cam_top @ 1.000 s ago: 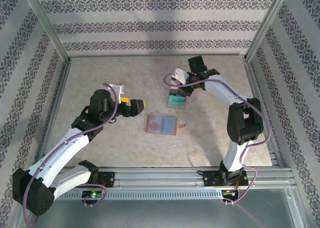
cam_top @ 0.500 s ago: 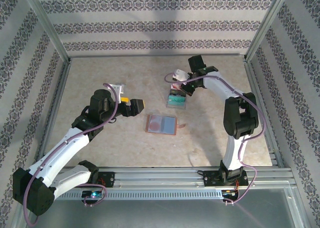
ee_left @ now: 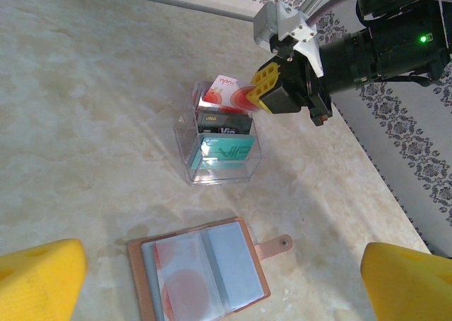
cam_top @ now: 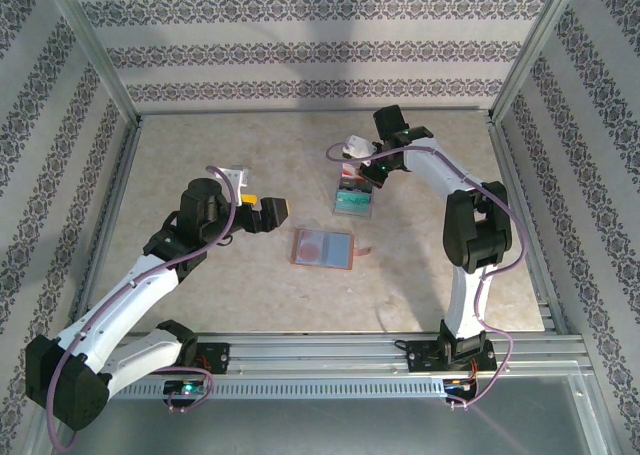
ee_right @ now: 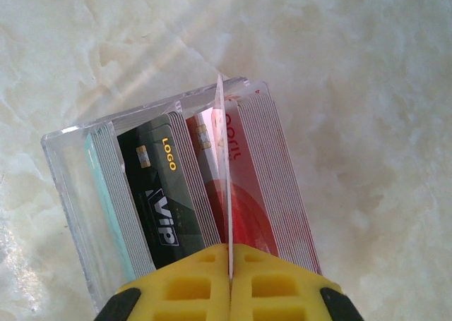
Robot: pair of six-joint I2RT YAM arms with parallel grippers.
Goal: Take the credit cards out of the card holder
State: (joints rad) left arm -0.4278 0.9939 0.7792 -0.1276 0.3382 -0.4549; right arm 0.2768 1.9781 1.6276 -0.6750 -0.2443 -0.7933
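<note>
The right gripper (ee_right: pixel 230 259) has its two yellow fingers clenched on one thin pale card (ee_right: pixel 223 166), seen edge-on and hanging straight down from the fingertips. Its lower edge reaches into a clear slotted box (ee_right: pixel 67 167) directly below the fingers. Three stacks of cards stand in that box's slots. The teal stack (ee_left: pixel 222 152) is farthest from the held card, the black VIP stack (ee_right: pixel 161 197) is in the middle, and the red stack (ee_right: pixel 248 197) is right beside the pale card. I cannot tell whether the pale card touches it.

The left gripper (cam_top: pixel 268 210) is released, its two fingers spread wide with nothing between them. Just ahead of those fingers one brown card holder (ee_left: pixel 233 264) lies open and flat on the table (cam_top: pixel 200 145), its tab (ee_left: pixel 277 245) pointing toward the right finger. One red-disc card (ee_left: pixel 176 282) sits in the pocket nearer the left finger. The other pocket looks grey-blue.
</note>
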